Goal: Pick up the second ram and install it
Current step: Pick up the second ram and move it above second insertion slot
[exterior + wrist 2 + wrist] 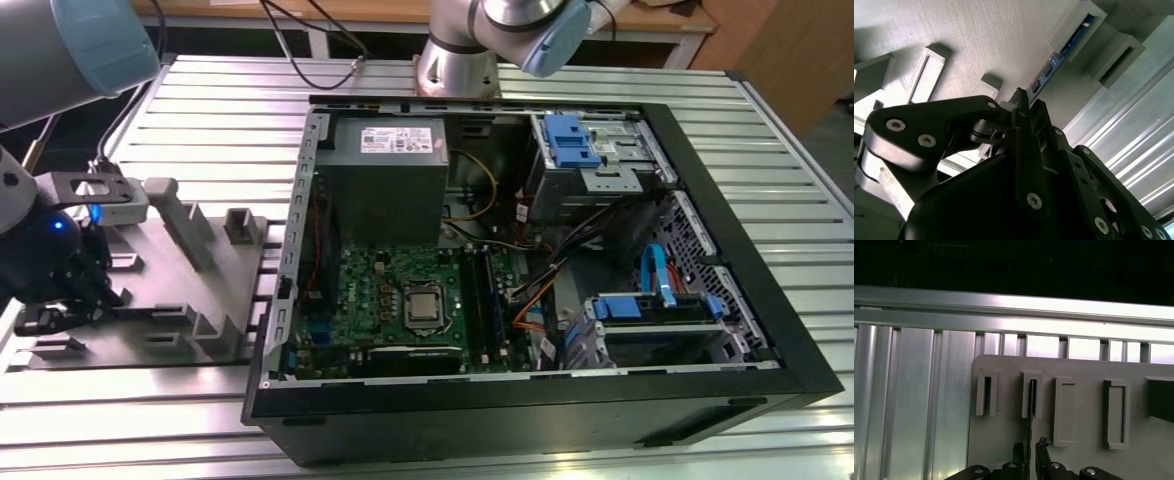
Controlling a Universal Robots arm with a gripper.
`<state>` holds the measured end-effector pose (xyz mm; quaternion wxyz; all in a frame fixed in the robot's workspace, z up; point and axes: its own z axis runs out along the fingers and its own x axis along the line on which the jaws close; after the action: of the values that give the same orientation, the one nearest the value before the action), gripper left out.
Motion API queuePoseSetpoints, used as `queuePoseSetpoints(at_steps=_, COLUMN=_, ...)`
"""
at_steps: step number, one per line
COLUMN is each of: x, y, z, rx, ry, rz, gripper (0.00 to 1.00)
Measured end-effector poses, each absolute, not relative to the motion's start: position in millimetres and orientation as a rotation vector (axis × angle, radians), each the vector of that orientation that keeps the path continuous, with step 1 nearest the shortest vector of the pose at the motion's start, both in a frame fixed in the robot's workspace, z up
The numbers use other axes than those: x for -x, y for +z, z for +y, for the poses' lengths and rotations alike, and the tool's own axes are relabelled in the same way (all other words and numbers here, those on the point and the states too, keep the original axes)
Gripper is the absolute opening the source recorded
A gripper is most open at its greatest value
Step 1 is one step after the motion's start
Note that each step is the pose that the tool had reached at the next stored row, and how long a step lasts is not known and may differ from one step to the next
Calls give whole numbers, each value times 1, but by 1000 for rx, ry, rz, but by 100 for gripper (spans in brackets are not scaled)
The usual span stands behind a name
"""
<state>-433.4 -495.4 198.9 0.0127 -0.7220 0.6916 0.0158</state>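
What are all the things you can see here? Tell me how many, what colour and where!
ram stick: one, dark with blue, standing on edge in a slot of the holder
holder: one, grey, on the table at the exterior view's left
computer case: one, black, open, on the table
motherboard: one, green, inside the case
processor: one, silver, square, on the motherboard
power supply: one, grey, inside the case beyond the motherboard
drive brackets: two, blue, at the case's side on the exterior view's right
table: one, silver, ribbed, under everything
robot arms: two, grey with blue caps, one based behind the case, one at the exterior view's left
claw: one, black, over the holder, at the ram stick
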Motion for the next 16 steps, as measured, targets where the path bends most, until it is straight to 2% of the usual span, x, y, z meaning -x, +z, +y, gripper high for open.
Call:
queuePoseSetpoints(at_steps=10, x=433, y=199, z=-495, rx=2249, ry=51, rz=2154, gripper=24)
queuePoseSetpoints(at_steps=13, x=433, y=199, z=-495, rx=2249, ry=51, rz=2154, gripper=22)
queuePoseSetpoints(at_steps=14, x=433, y=199, z=-495, rx=2249, ry=51, rz=2154, gripper=15)
queuePoseSetpoints(at_steps=16, x=433, y=199, z=-495, rx=2249, ry=51, rz=2154, gripper=15)
